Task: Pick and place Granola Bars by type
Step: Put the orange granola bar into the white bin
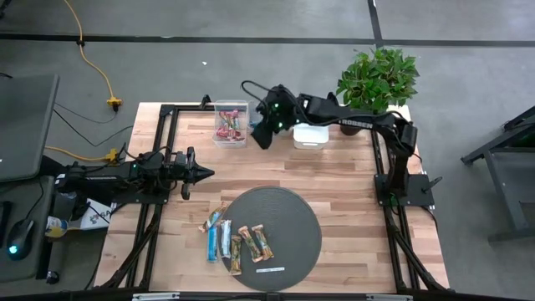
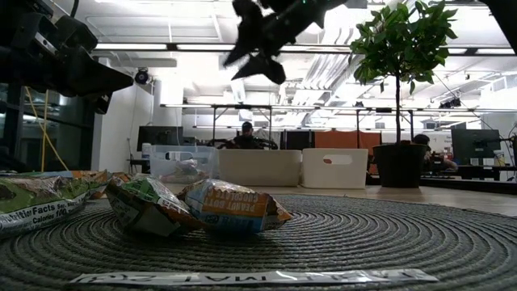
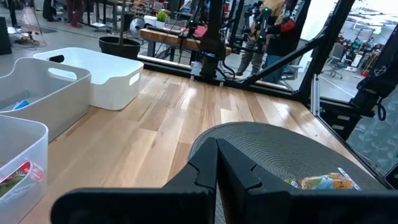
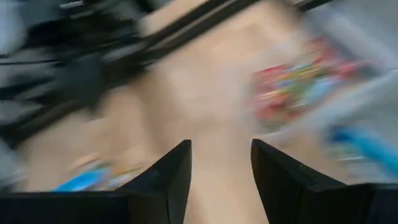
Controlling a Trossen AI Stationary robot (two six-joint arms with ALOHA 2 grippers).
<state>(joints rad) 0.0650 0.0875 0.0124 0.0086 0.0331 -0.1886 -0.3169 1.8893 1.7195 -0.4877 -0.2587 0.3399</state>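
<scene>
Hovering beside the clear bin (image 1: 231, 124), the right gripper (image 1: 262, 134) is spread and empty — between picks, I'd say. Next: reach the Granola Bars (image 1: 236, 242) on the round mat's (image 1: 288, 219) edge, well short of that bin — left gripper (image 1: 201, 173) waits pressed together.

Two black robot arms made of thick round tubes and chunky joints show in the upper and left parts of the high view. The black right arm (image 1: 351, 117) has white letters and small green lights. The black left arm (image 1: 125, 171) ends in two pointed fingers.
</scene>
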